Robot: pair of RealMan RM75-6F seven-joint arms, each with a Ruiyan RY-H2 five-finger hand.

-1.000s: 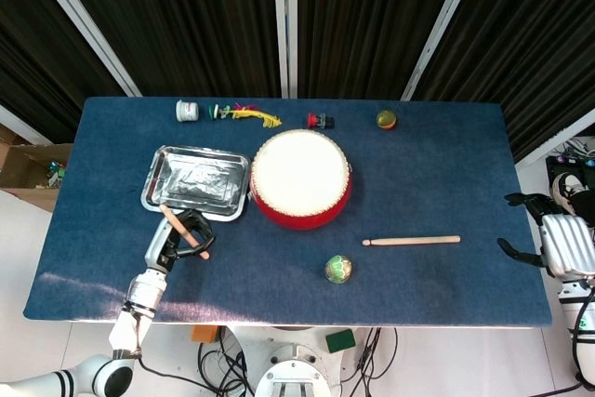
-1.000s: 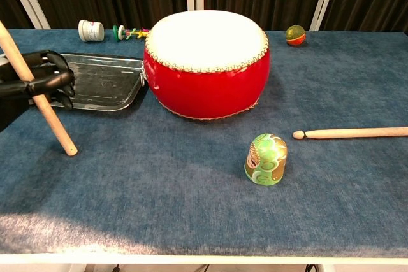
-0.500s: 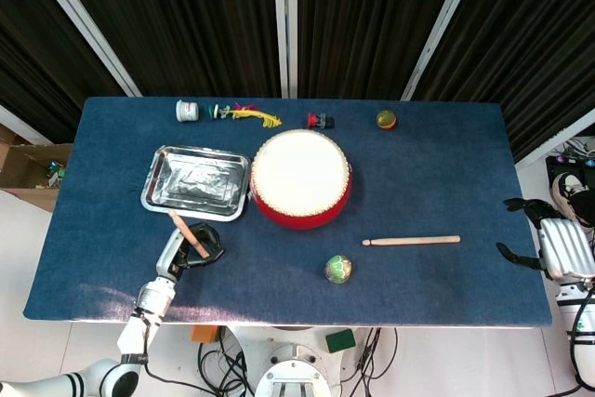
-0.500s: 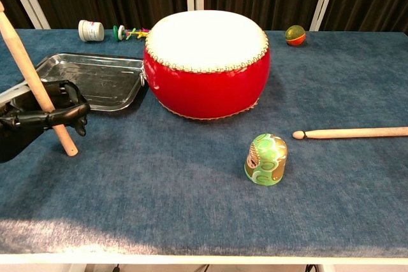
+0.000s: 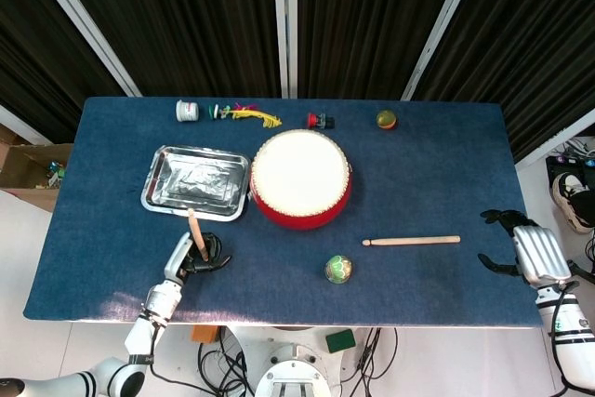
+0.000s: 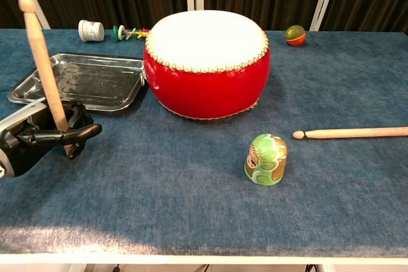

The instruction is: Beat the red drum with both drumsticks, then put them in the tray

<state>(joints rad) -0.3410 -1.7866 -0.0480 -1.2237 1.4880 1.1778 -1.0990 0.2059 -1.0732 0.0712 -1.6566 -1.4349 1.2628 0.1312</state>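
Left hand [image 6: 48, 133] low over the bench [image 5: 446, 183] near its front-left edge, fingers [image 6: 86, 132] wrapped round one drumstick [image 6: 42, 62], stick near upright, tip up. Tray [image 6: 89, 81] just behind those fingers, red drum [image 6: 205, 62] beyond and to their right, open blue cloth between. Stick's lower end shows just below the fingers. Right hand [image 5: 528, 253] at the bench's right edge, fingers spread, holding nothing; second drumstick [image 5: 412, 241] lies flat well inboard of it. Right hand out of chest view.

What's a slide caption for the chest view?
Left hand holds one drumstick nearly upright beside the tray; second drumstick lies right of the drum.
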